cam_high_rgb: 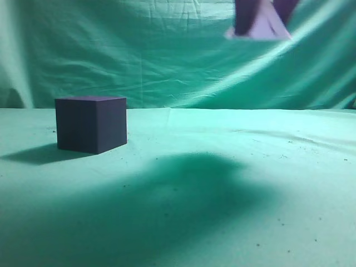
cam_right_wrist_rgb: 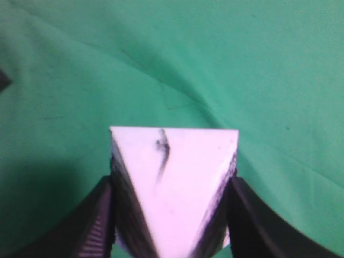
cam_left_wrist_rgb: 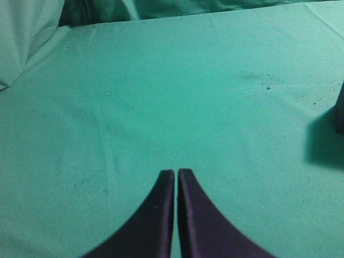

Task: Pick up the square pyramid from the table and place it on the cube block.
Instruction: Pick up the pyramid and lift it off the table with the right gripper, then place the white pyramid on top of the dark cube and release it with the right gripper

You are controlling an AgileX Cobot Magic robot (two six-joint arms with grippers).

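Note:
My right gripper [cam_right_wrist_rgb: 171,185] is shut on the square pyramid [cam_right_wrist_rgb: 174,183], white with dark smudges, held between both fingers. In the exterior view the pyramid [cam_high_rgb: 262,26] hangs high at the top right, well above the green table [cam_high_rgb: 222,183], with the right gripper [cam_high_rgb: 261,16] partly cut off by the frame's top edge. The dark navy cube block [cam_high_rgb: 91,123] stands on the table at the left, far from the pyramid. Its edge shows at the right border of the left wrist view [cam_left_wrist_rgb: 340,115]. My left gripper [cam_left_wrist_rgb: 176,173] is shut and empty over bare cloth.
Wrinkled green cloth [cam_high_rgb: 139,50] hangs as a backdrop behind the table. A broad shadow [cam_high_rgb: 183,183] lies on the cloth in the middle. Small dark specks dot the table at the right.

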